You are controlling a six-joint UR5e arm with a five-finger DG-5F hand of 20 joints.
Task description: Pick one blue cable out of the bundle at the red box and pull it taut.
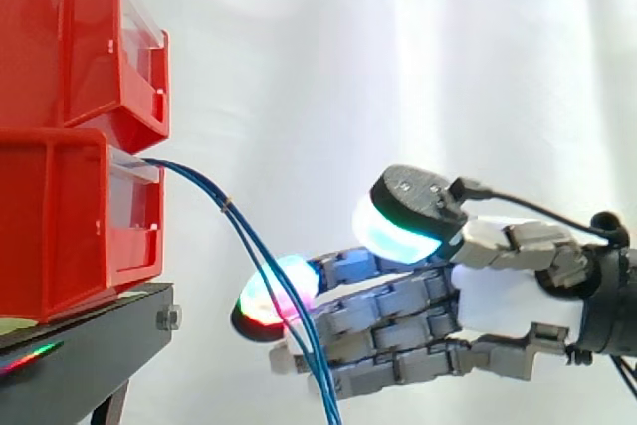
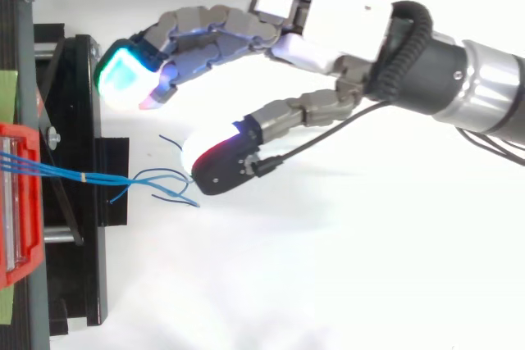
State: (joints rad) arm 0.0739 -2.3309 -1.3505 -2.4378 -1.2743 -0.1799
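Thin blue cables (image 2: pixel 57 173) sag frm red box (image 1: pixel 60 216); robot hand (image 2: pixel 344 18) prob. slack.

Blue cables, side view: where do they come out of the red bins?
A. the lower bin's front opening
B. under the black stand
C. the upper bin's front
A: the blue cables emerge from the lower red bin at its upper front edge and droop down toward the hand.

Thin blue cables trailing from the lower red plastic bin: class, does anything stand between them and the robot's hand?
Nothing visible does. The thin blue cables leave the lower red plastic bin and trail through open air. Their loose ends lie close by the thumb of the open hand, not pinched.
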